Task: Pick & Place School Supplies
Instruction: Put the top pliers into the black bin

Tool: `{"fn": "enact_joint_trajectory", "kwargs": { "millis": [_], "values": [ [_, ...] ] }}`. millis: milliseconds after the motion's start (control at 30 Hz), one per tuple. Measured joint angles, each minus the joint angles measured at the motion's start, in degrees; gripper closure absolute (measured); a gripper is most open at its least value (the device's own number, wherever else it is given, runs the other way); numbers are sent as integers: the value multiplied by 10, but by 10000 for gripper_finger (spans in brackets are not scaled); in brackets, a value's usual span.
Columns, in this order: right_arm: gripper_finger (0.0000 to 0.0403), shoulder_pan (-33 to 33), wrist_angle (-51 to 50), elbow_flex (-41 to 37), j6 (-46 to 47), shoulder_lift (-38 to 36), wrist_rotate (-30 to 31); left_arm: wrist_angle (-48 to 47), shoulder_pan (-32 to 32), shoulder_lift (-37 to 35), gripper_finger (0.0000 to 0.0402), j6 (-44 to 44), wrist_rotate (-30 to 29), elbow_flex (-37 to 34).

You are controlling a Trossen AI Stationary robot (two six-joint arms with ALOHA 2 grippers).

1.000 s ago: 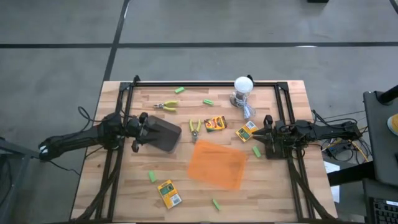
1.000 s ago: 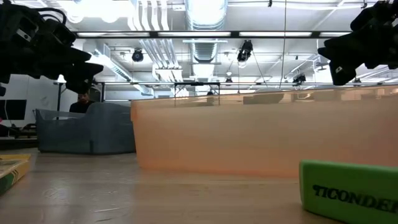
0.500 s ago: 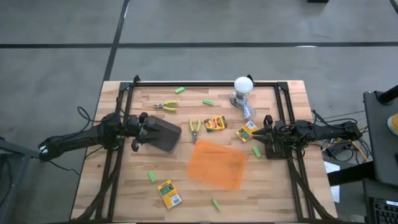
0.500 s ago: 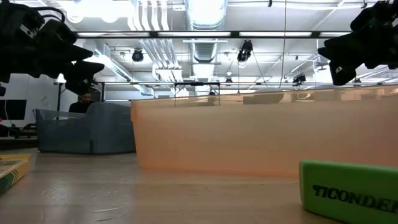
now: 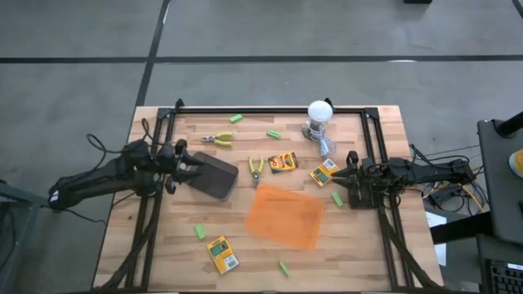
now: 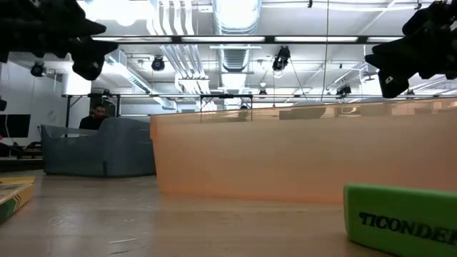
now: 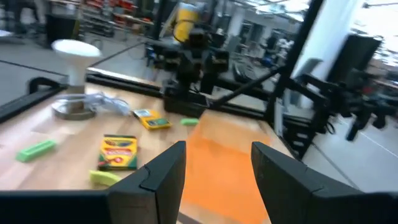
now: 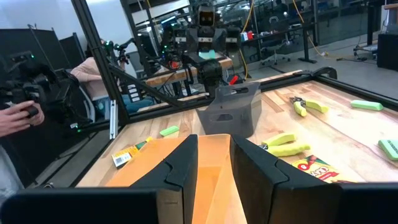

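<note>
Crayon boxes lie flat on the table: a red-and-yellow one (image 5: 283, 161) and two yellow-green ones (image 5: 324, 172) (image 5: 221, 254). Two small pliers (image 5: 217, 139) (image 5: 256, 169) and several green erasers, such as one (image 5: 200, 232), are scattered around. My left gripper (image 5: 186, 161) (image 7: 217, 180) hangs open above the table's left side, beside a dark grey bin (image 5: 214, 175), with nothing between its fingers. My right gripper (image 5: 341, 178) (image 8: 214, 168) stands at the right side with a narrow gap, holding nothing.
An orange translucent tray (image 5: 286, 216) lies in the middle near part. A white lamp (image 5: 320, 114) with its cable stands at the far edge. A black frame (image 5: 270, 109) rims the table. A person's hand (image 8: 18, 115) shows beyond the table.
My left gripper has risen above the table and drawn back a little toward the left edge, still open. My right arm has kept still.
</note>
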Motion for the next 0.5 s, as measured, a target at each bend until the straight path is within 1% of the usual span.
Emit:
{"fn": "enact_joint_trajectory", "kwargs": {
  "millis": [100,233,367,500],
  "values": [
    [312,0,0,0,0,0,0,-48,0,24,213,0,-47,34],
    [312,0,0,0,0,0,0,-113,0,69,213,13,-92,91],
    [312,0,0,0,0,0,0,-135,0,118,213,47,-105,150],
    [312,0,0,0,0,0,0,-140,0,168,213,72,-126,192]
  ]
}}
